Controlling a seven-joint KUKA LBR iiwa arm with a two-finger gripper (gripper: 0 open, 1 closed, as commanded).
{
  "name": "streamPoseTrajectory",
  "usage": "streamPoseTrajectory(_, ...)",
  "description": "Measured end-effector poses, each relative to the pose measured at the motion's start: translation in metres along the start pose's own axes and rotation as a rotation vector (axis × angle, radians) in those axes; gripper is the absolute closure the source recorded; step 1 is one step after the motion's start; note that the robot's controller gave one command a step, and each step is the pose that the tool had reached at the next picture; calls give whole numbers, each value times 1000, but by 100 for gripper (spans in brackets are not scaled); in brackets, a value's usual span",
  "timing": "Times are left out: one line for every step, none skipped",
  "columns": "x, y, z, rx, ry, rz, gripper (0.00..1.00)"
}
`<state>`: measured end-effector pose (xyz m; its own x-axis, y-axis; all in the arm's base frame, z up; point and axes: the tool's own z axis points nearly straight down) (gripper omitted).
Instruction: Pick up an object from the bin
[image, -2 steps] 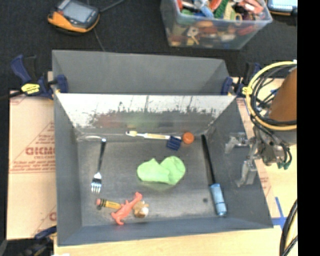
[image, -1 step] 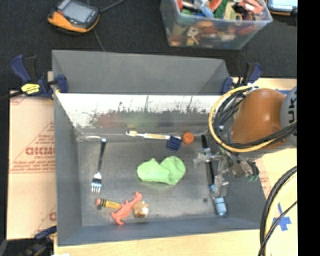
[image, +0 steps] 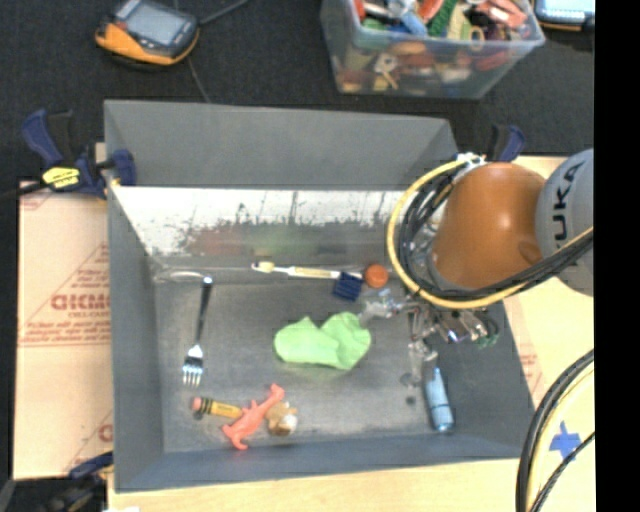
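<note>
While the gripper (image: 415, 360) hangs low at the right of the bin (image: 300, 150), just beside one blue tube (image: 437, 400), I cannot tell whether it is spread or closed; I count one green cloth (image: 322, 343), one fork (image: 197, 340), one toothbrush (image: 295, 269), one orange figure (image: 252, 418).

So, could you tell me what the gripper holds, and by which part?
It cannot be told: the gripper sits by the blue plastic tube, at its upper end.
</note>
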<state>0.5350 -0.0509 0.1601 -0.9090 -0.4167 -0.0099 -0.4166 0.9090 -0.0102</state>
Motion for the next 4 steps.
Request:
streamPoseTrajectory(-34,59,27,-8,5,176,0)
streamPoseTrajectory(-60,41,91,0,0,-15,0)
streamPoseTrajectory(-59,41,89,-5,-1,261,100)
streamPoseTrajectory(-59,41,89,-4,-1,259,100)
